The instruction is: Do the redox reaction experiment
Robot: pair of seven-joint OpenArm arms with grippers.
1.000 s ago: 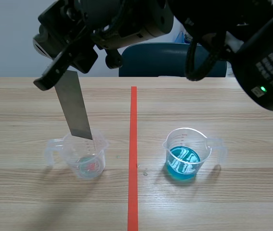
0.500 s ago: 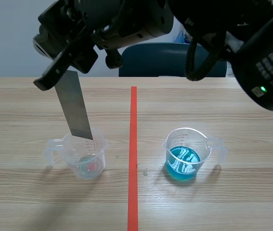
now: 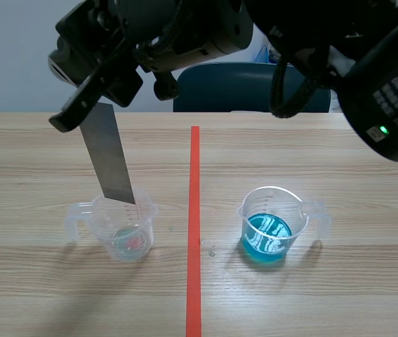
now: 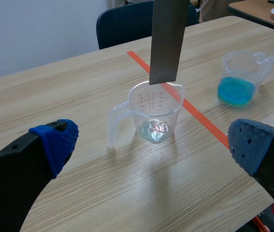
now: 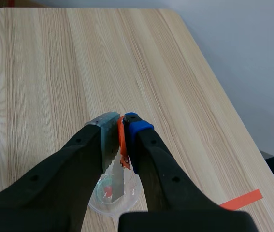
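The scene camera looks from the near side, slightly downward, across the surface [image 3: 311, 161]. The left wrist camera sits low and close, facing the clear cup [image 4: 154, 113]. The right one looks steeply down from above. All share that cup.

The right gripper [image 3: 81, 112], reaching in across the top, pinches a grey metal strip [image 3: 109, 154] hanging tilted toward 5 o'clock, its lower end at a clear measuring cup [image 3: 123, 232]'s rim. At that cup's 3 o'clock, past the tape line [image 3: 194, 210], stands a cup of blue liquid [image 3: 269, 232].
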